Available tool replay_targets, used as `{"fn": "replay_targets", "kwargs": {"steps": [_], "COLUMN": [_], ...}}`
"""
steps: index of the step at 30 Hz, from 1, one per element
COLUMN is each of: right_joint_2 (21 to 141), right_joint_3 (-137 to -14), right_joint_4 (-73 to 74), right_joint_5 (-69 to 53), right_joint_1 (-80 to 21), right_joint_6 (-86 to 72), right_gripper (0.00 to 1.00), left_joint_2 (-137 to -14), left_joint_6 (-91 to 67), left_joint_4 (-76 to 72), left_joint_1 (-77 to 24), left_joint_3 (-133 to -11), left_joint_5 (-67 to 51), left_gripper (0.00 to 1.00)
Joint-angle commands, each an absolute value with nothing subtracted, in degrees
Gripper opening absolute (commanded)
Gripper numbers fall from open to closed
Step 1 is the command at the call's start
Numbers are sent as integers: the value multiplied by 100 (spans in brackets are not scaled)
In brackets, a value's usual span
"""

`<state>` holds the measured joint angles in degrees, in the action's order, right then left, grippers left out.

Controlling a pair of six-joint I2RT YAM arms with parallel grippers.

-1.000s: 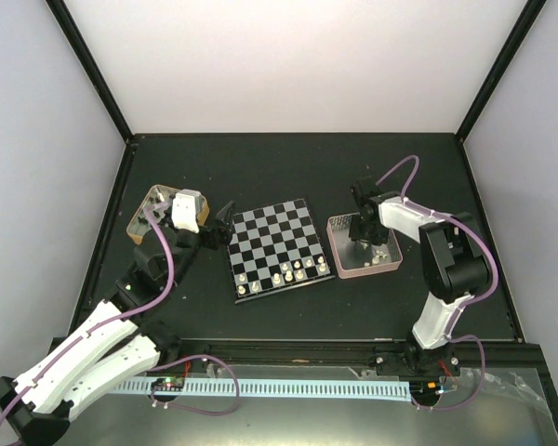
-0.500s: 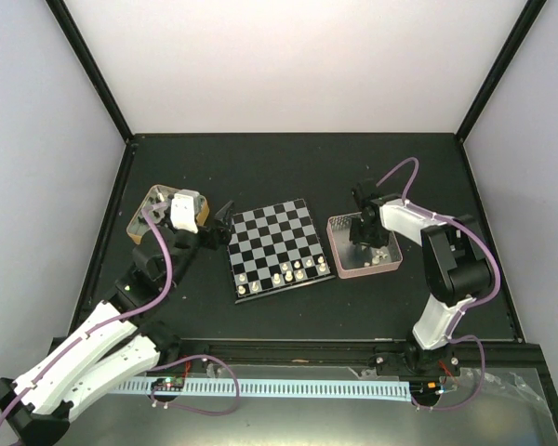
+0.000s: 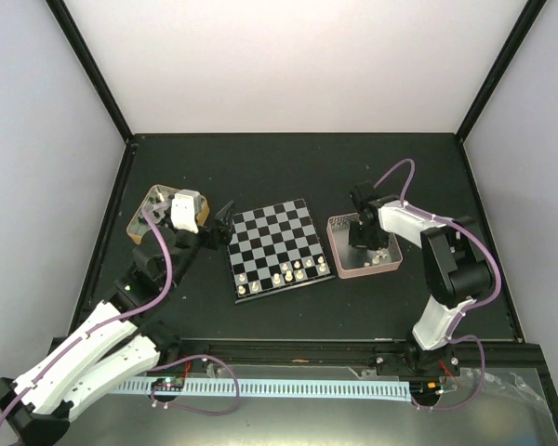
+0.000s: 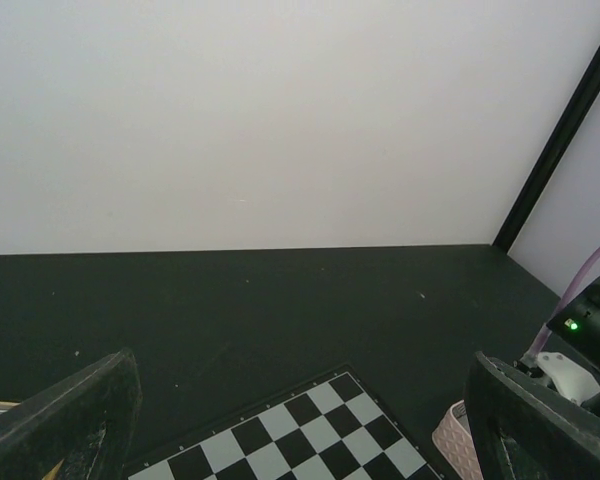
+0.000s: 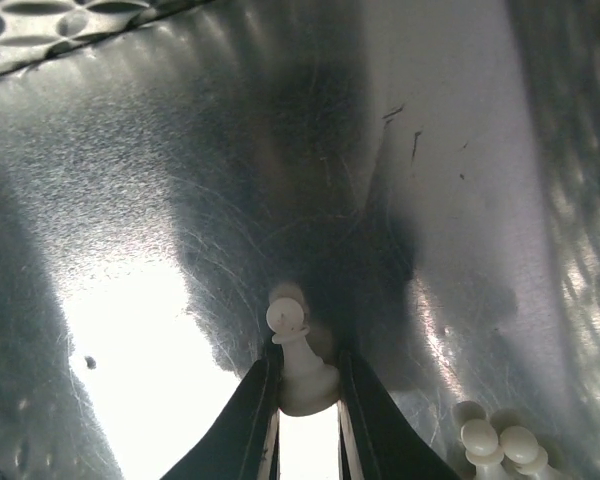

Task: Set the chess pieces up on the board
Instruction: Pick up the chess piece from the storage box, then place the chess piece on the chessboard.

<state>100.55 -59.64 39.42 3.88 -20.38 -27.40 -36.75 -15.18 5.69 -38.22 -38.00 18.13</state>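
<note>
The chessboard [image 3: 277, 248] lies mid-table with several cream pieces [image 3: 288, 274] on its near rows. Its far corner shows in the left wrist view [image 4: 310, 435]. My right gripper [image 3: 361, 232] is down inside the pink tray [image 3: 339, 257]. In the right wrist view it [image 5: 306, 385] is shut on a cream pawn [image 5: 298, 360], held by its base with the round head pointing away, over the tray's shiny metal floor [image 5: 160, 200]. Two more cream pieces [image 5: 500, 445] lie at the lower right. My left gripper [image 3: 221, 220] hangs open and empty left of the board.
A gold-rimmed tin [image 3: 149, 206] stands at the left, behind the left wrist. The pink tray's edge [image 4: 448, 440] shows in the left wrist view. Black frame posts stand at the back corners.
The right arm has shifted slightly left within the pink tray. The left arm has not moved.
</note>
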Motion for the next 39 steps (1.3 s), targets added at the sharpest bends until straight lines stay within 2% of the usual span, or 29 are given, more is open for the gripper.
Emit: {"fn": "replay_targets", "kwargs": {"steps": [1, 11, 16, 24, 35, 39], "right_joint_2": [10195, 9586, 8753, 7550, 6337, 6152], "right_joint_3": [-5757, -5408, -5114, -4739, -3894, -3859], "right_joint_4": [4169, 3367, 2650, 2030, 709, 619], "right_joint_5": [264, 406, -331, -1358, -3117, -3323], "right_joint_1": [-2101, -2112, -2122, -2148, -2162, -2171], "right_joint_6": [-2681, -2626, -2384, -2107, -1873, -1850], "right_gripper": [10, 9, 9, 10, 12, 14], "left_joint_2": [-3638, -3735, -4306, -6023, -8593, -9157], "left_joint_6": [-1572, -1693, -1939, -2884, -4836, -5375], "left_joint_4": [530, 519, 444, 656, -81, -416], "left_joint_1": [-3784, -3782, -3788, -3756, -3735, -3749], "left_joint_3": [-3901, -3901, -4084, -5021, -6305, -6565], "left_joint_5": [1769, 1442, 453, -1389, -4349, -4911], "left_gripper": [90, 90, 95, 94, 81, 73]}}
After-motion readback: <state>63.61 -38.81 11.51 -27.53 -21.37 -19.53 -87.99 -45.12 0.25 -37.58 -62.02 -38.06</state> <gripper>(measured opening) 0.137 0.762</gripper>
